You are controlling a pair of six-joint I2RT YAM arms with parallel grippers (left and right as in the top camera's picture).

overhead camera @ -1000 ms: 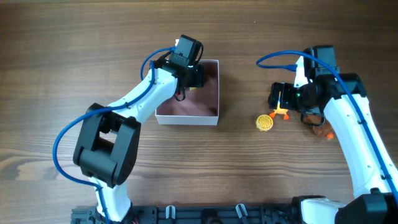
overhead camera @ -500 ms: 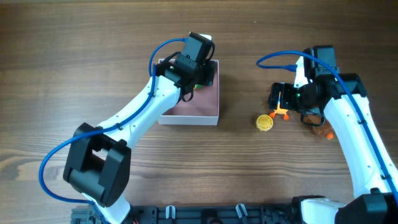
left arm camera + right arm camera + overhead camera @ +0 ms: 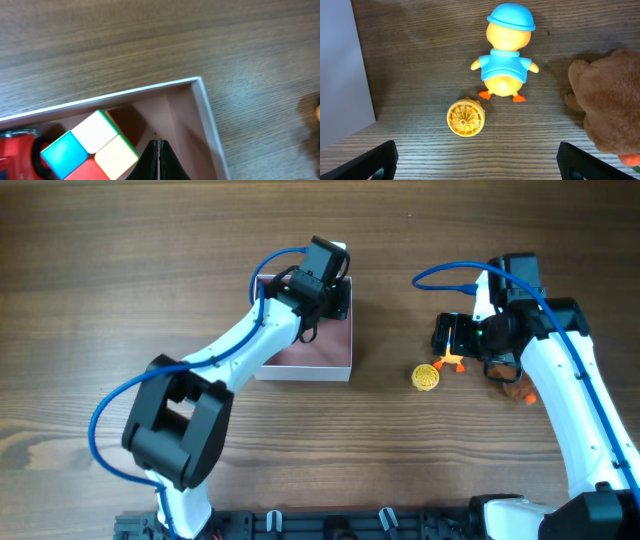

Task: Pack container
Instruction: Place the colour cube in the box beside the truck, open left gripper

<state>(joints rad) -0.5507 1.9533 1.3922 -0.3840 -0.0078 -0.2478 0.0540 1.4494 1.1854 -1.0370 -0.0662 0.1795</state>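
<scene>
Since a second ago the left arm (image 3: 240, 345) has swung its wrist further right, and the left claw (image 3: 332, 292) now hangs over the far right corner of the container (image 3: 300, 372). The right arm (image 3: 565, 395) has not shifted.

From the left wrist, the left claw (image 3: 157, 150) shows its fingers pressed together with nothing between them. It sits just inside a corner of the container (image 3: 198, 84), beside a colour cube (image 3: 95, 145) and a red toy (image 3: 17, 152) that already lie there. The container stands on the surface (image 3: 120, 260), left of centre and well apart from the loose toys.

The right claw (image 3: 477, 162) is spread wide and holds nothing. Below it are a duck (image 3: 505, 65), a yellow wheel (image 3: 465, 118) just beside the duck's feet, and a brown plush (image 3: 610, 105) to one side.

The step in hand looks like the left claw working inside the container. To fetch the next toy well, the right claw should centre on one toy only, come straight down, and close across its narrow body without brushing its neighbours. The left arm should lift clear first, leaving the bare pink floor free.

The left arm reaches diagonally from the near edge, its forearm crossing the container. The right arm runs up the right side and bends inward, with its claw pointing down.
</scene>
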